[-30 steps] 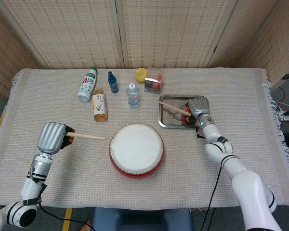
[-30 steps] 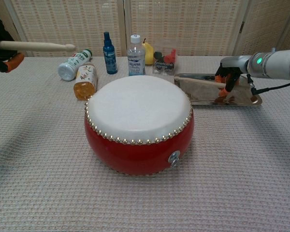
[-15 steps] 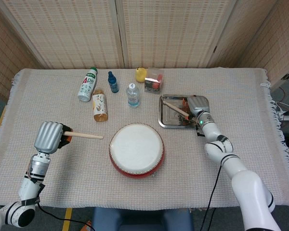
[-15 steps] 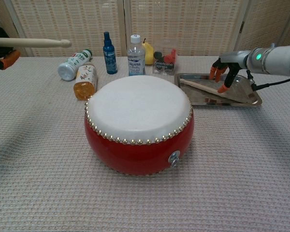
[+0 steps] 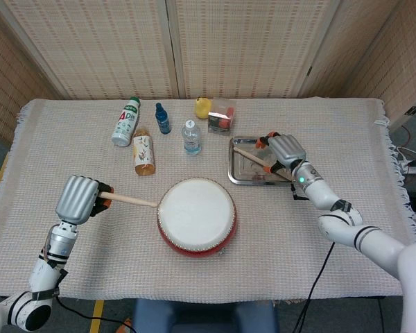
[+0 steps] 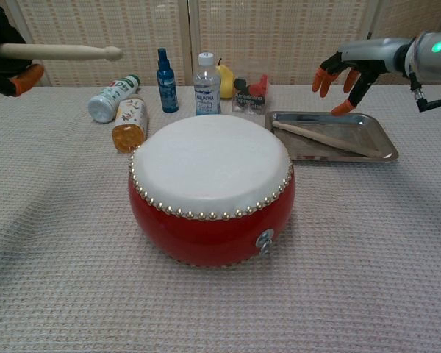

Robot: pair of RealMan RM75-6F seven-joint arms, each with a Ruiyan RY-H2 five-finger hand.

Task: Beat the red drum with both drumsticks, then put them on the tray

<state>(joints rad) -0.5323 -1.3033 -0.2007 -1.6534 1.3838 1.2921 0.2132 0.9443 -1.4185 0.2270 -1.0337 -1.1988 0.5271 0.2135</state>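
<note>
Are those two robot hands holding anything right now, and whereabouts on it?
The left hand grips a pale wooden drumstick by its butt end. The right hand holds nothing; the other wooden drumstick lies in the metal tray.

We see the red drum [image 5: 197, 216] upright; one stick [image 6: 325, 138] lies in the tray [image 6: 378, 132] right of it, the other [image 5: 127, 200] held level at its left.

One drum [image 5: 196, 216], two drumsticks [image 6: 325, 137], one tray [image 5: 237, 173], four bottles [image 5: 190, 137].

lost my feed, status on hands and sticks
Right hand open above tray, one stick lying in it. Left hand holds other stick, tip near drum. Nothing blocking.
</note>
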